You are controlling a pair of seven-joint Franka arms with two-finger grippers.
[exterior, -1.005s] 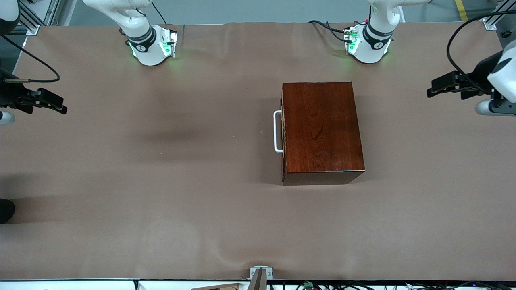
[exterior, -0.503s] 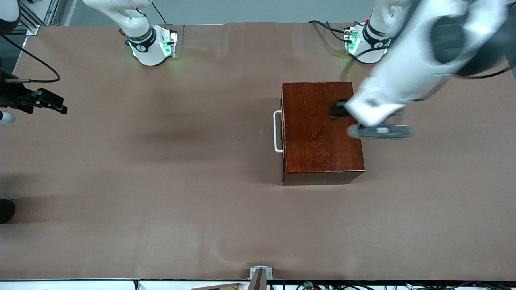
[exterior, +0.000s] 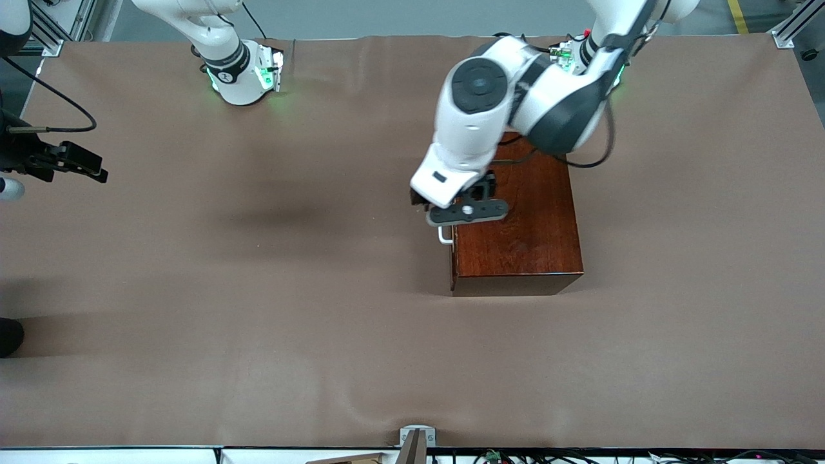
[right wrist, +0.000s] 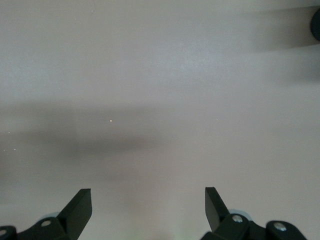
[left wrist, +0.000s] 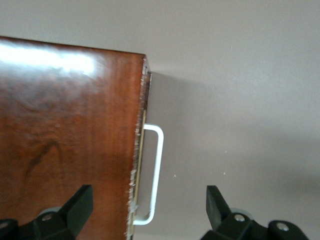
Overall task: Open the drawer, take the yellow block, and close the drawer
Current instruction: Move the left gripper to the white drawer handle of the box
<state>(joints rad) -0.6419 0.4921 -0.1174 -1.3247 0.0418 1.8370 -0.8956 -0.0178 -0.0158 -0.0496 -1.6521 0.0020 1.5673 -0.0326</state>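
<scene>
The glossy mahogany box (exterior: 528, 232) stands on the table, with its drawer (exterior: 452, 261) shut and facing the right arm's end. My left gripper (exterior: 459, 209) hangs over the box's drawer edge. Its jaws are open in the left wrist view (left wrist: 148, 200): one fingertip (left wrist: 80, 202) is over the box top (left wrist: 65, 140) and the other over bare table. The white handle (left wrist: 156, 170) lies below, between them, and part of the handle (exterior: 443, 237) peeks out under the hand. The yellow block is hidden. My right gripper (exterior: 77, 162) waits open (right wrist: 148, 200) over bare table at the right arm's end.
A brown cover (exterior: 258, 322) spreads over the whole table. A small metal bracket (exterior: 417, 437) sits at the table edge nearest the front camera. A dark object (exterior: 9, 335) shows at the edge of the view by the right arm's end.
My left arm has swung in from the left arm's end of the table, across the box top, to hang over the drawer handle. The right arm has not moved.
</scene>
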